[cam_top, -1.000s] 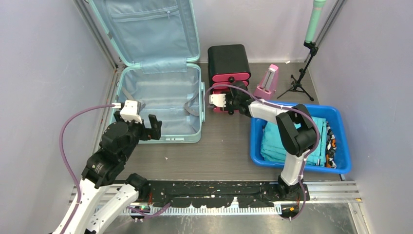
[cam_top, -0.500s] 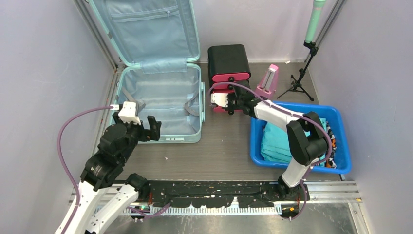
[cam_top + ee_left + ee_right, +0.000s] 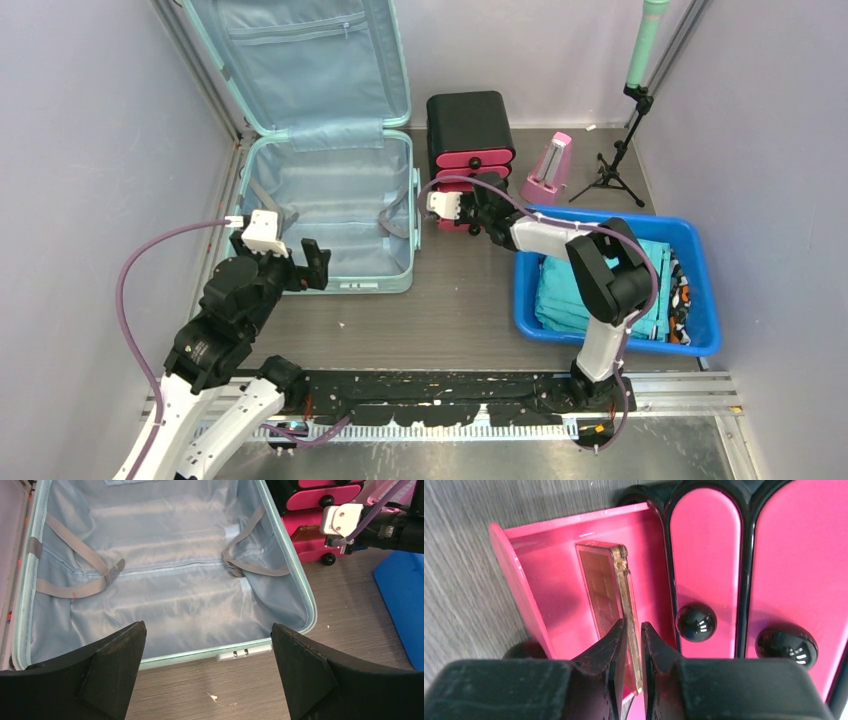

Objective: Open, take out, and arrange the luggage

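The luggage, a mint-green suitcase, lies open at the back left with its lid propped up. Its blue lining and grey straps are bare. My left gripper hovers open over the suitcase's near rim, holding nothing. My right gripper reaches into the pulled-out bottom pink drawer of the black drawer box. Its jaws are nearly shut above a flat gold-edged brown case standing in that drawer.
A blue tub with teal cloth sits at the right, under the right arm. A pink holder and a small black tripod stand behind it. Two upper drawers with black knobs are closed.
The right gripper's jaws have narrowed above the case's edge, and the right arm's elbow has shifted a little. The left arm has barely moved.
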You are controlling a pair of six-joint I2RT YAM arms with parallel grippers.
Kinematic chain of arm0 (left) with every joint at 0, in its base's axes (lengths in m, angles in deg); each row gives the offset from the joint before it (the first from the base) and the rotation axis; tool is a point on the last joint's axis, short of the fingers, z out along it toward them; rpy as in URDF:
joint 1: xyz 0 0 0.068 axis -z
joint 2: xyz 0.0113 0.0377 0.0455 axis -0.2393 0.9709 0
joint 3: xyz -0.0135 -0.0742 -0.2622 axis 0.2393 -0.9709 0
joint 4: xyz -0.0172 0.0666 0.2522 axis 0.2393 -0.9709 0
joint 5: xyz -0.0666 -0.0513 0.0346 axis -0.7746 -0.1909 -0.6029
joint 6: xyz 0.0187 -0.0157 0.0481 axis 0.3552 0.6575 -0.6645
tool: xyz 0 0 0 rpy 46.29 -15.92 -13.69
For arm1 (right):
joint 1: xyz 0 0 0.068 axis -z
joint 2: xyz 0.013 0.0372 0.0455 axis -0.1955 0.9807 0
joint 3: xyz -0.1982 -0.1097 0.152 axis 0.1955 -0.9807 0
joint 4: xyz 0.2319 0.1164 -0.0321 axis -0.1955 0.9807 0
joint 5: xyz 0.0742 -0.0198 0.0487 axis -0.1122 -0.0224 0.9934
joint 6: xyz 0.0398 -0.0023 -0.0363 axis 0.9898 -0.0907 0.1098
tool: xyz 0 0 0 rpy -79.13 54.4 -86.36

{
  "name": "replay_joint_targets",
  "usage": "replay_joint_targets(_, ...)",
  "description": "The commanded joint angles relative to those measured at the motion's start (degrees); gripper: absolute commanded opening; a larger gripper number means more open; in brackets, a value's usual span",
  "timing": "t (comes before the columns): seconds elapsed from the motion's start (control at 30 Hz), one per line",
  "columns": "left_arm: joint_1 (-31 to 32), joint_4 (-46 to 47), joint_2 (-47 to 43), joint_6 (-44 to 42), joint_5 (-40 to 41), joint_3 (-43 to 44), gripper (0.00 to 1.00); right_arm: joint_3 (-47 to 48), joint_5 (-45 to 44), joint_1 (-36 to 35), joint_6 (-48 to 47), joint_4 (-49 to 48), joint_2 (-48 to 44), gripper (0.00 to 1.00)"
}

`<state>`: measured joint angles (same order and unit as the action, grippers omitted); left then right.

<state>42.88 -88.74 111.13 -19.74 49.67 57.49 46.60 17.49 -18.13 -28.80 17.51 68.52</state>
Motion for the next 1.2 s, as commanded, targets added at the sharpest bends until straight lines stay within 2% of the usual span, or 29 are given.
replay_joint_targets(0.0, 0.21, 1.5, -0.61, -1.08, 0.26, -0.25, 1.0, 1.17, -0.82, -0.64, 0.6, -8.1, 2.31, 0.22)
replay_joint_targets(0.1, 0.19, 1.5, -0.86, -1.09, 0.43, -0.29, 1.0, 1.16, -3.28, -0.86, 1.05, -9.06, 3.27, 0.22)
replay_joint_targets(0.47, 0.14, 1.78, -1.23, -1.22, 0.41, -0.42, 1.0, -1.71, -2.64, -2.63, 1.12, -4.07, 0.48, 0.22)
replay_joint_targets(0.67, 0.14, 1.66, -1.69, -1.34, 0.8, -0.51, 1.0, -0.94, -1.85, -3.53, 2.87, 2.88, -1.11, 0.21)
replay_joint_targets(0.97, 0.14, 1.83, -1.77, -1.22, 0.54, -0.6, 1.0, -2.1, -4.55, -3.9, 4.42, 5.74, -4.95, 0.21)
replay_joint_targets(1.17, 0.14, 1.7, -1.85, -1.26, 0.66, -0.6, 1.0, 1.24, -3.74, -5.12, 6.69, 14.91, -7.54, 0.27)
